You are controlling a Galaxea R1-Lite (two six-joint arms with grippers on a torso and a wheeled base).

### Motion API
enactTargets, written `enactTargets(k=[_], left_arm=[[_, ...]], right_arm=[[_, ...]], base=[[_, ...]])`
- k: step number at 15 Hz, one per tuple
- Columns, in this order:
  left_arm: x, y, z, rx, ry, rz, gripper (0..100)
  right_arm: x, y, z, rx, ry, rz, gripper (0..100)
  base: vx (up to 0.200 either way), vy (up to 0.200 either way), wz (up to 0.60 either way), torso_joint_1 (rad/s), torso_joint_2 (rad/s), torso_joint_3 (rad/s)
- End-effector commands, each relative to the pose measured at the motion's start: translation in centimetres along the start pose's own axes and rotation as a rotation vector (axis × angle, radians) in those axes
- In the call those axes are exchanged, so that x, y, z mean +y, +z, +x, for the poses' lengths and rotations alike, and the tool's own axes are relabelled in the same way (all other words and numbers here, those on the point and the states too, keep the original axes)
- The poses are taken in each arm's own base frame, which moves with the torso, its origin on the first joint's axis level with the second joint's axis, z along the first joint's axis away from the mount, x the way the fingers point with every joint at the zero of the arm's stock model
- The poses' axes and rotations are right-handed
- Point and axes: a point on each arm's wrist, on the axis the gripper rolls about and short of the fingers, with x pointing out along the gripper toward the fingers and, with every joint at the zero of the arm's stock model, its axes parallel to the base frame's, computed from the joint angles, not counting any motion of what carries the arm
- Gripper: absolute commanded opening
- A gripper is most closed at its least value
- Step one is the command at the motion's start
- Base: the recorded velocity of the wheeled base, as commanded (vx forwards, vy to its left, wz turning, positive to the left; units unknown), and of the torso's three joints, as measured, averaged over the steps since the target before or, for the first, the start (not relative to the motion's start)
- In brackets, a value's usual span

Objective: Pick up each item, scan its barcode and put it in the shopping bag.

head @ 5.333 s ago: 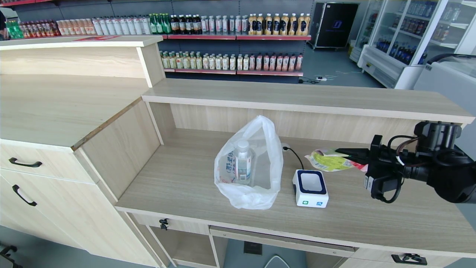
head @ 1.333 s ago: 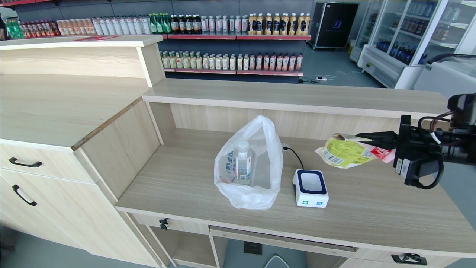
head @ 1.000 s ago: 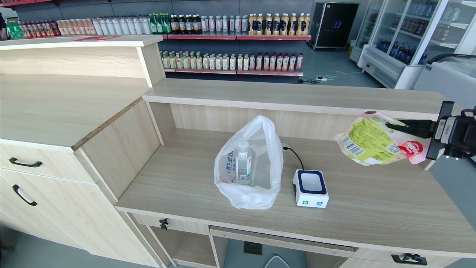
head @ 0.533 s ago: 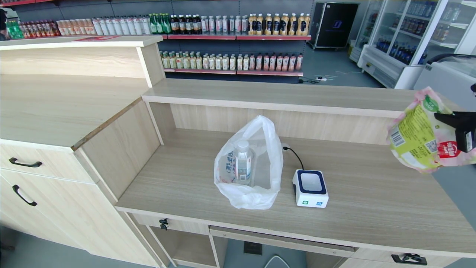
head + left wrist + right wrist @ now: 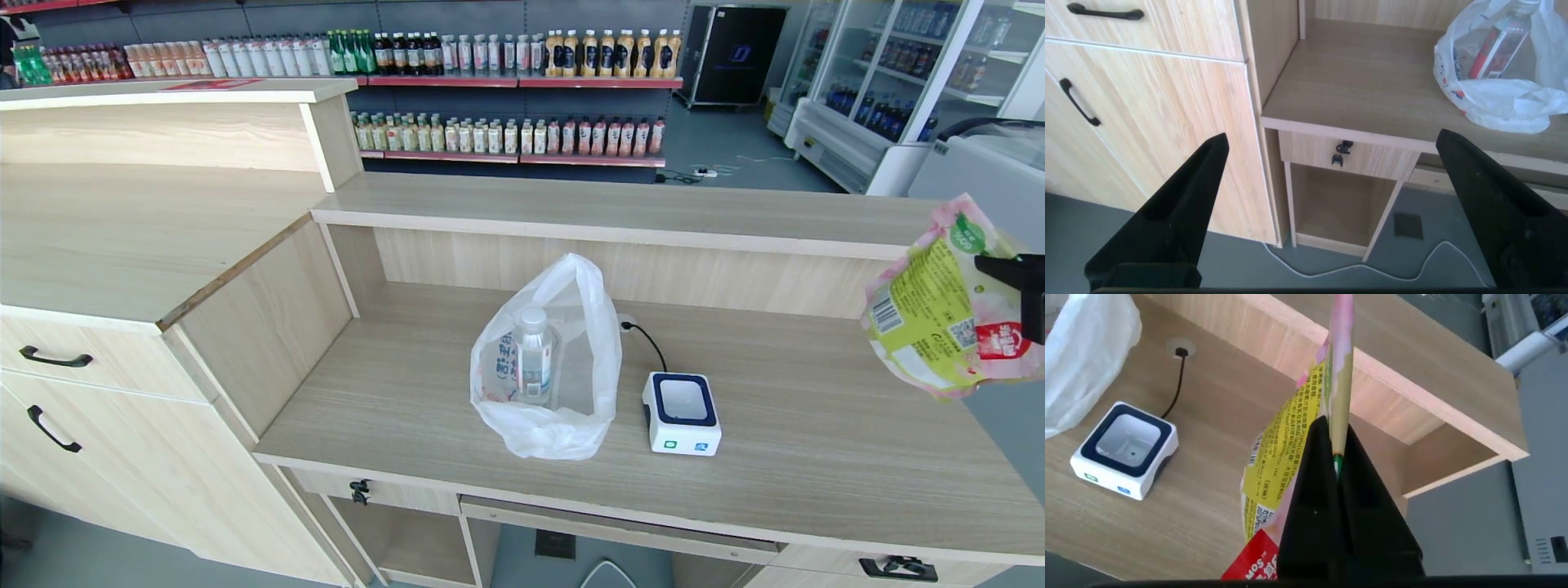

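– Out at 3 o'clock from the scanner (image 5: 682, 411), well apart from it and up off the counter (image 5: 816, 474), what is hanging there?
– A pouch (image 5: 931, 314), yellow-green and pink. The right gripper (image 5: 1333, 437) has its jaws closed flat on the pouch's right side, so the pouch sticks out to the left of them. Its printed side is turned toward 9 o'clock, and a barcode (image 5: 882, 313) sits near that edge.
– And the left gripper (image 5: 1333, 137)?
– Spread wide with nothing between its fingers. It sits high, out in front of the counter, at roughly 7 o'clock from the bag (image 5: 563, 425) as I judge it.
– What is in the bag?
– One bottle (image 5: 532, 351), upright, seen through the thin plastic. The bag stands just beside the scanner, at its 9 o'clock, with its top drawn up to a peak.
– So how far along are we?
– By my reading the bottle is finished, since it is already bagged. The pouch is picked up but not yet scanned: the scanner's window faces up and the pouch is nowhere near it.
– What is left?
– Bring the pouch toward 9 o'clock until the barcode faces that window, then carry it on to the bag and let go. Whether more items wait beyond this one I cannot tell
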Motion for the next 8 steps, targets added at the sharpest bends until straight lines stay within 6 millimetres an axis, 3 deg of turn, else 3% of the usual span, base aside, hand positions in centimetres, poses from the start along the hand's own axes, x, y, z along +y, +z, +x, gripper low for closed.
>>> enactTargets(k=[1, 8], left_arm=[[0.00, 0.00, 0.00, 0.000, 0.001, 0.000, 100], [0.00, 0.00, 0.00, 0.000, 0.001, 0.000, 100]], right_arm=[[0.13, 0.10, -0.31, -0.003, 0.000, -0.001, 0], [0.28, 0.09, -0.60, 0.005, 0.005, 0.003, 0]], base=[[0.000, 0.000, 0.00, 0.000, 0.00, 0.000], [0.000, 0.000, 0.00, 0.000, 0.00, 0.000]])
